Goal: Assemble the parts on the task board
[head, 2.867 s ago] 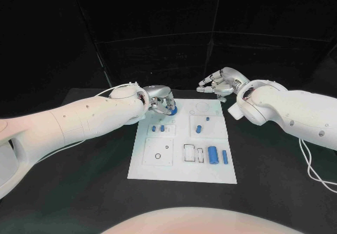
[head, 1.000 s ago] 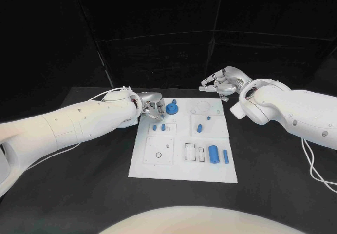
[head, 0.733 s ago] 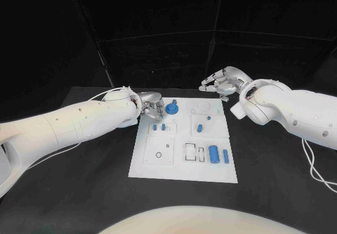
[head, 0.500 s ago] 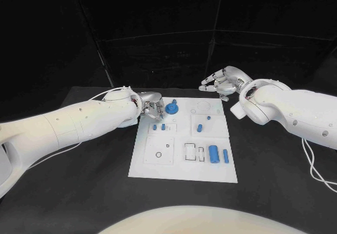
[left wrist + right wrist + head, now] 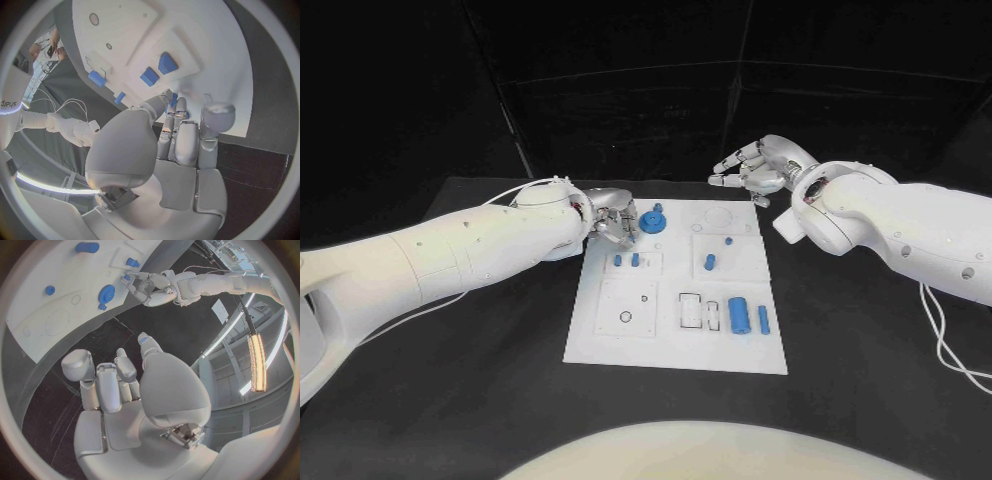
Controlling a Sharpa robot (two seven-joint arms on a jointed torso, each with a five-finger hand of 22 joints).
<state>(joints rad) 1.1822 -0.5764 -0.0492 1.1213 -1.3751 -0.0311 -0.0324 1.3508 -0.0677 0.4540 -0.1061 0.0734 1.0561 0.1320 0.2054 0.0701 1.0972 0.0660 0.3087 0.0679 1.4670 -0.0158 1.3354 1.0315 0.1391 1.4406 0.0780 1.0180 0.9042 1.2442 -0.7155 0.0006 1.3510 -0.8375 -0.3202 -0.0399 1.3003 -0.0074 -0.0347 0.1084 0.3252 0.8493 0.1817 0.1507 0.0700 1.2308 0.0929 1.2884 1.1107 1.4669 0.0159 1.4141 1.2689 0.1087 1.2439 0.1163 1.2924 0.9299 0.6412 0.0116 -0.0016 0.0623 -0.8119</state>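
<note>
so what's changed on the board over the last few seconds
The left hand let go of the round blue part, which now stands uncovered at the far left of the task board, and drew back beside it. The right hand stayed raised beyond the board's far edge; a small blue piece moved with the left hand, and the rest kept their places.

The task board (image 5: 672, 352) lies in the middle of the table (image 5: 473, 400) before me. My left hand (image 5: 613, 220) sits at its far left corner, just left of the round part (image 5: 653, 221). My right hand (image 5: 759, 170) hangs beyond its far right corner.
</note>
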